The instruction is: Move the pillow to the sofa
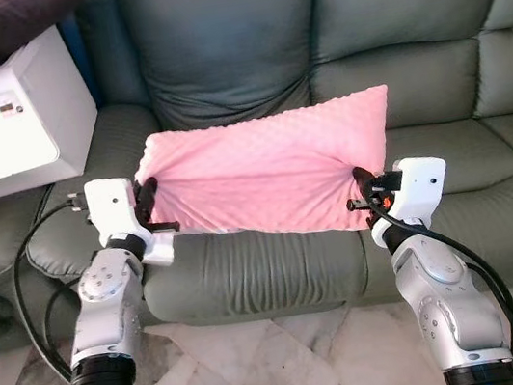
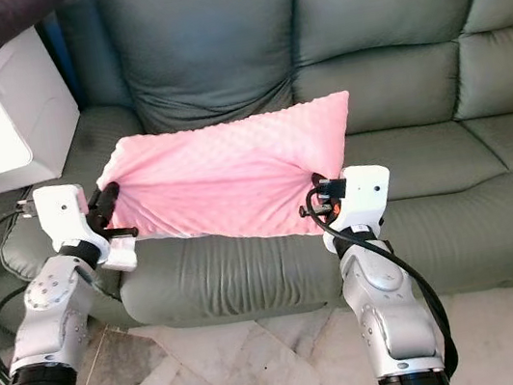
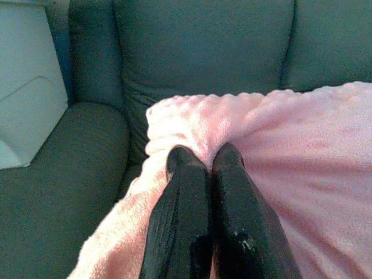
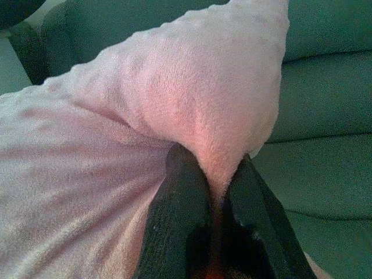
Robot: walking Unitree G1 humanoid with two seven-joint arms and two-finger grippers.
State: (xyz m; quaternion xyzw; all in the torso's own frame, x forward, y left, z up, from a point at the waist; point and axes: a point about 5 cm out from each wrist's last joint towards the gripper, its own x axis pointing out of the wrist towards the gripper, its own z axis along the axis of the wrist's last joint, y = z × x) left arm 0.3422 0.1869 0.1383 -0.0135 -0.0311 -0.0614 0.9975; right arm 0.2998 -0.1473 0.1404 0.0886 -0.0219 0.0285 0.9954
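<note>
Carrying is well advanced: the pink pillow (image 1: 272, 168) hangs stretched between both grippers in the middle of the frame, over the front edge of the grey-green sofa (image 1: 407, 32). Judged from these views, transport is largely complete; what remains is to bring the pillow fully over the seat cushion (image 1: 250, 272), lower it and let go. Whether its underside already touches the seat cannot be told.

Left gripper (image 1: 148, 202), centre-left of the frame: fingers (image 3: 186, 192) pressed nearly together, pinching a gathered fold at the pillow's left end. Fabric creases radiate from that point.

Right gripper (image 1: 365, 187), centre-right of the frame: fingers (image 4: 186, 192) at a narrow gap, with a bunched ridge of the pillow's lower right part clamped between them. The pillow's upper right corner stands free above the grip.

Other items noted: a white box-like appliance (image 1: 6, 120) rests on the sofa at the upper left of the frame, well apart from the pillow.
</note>
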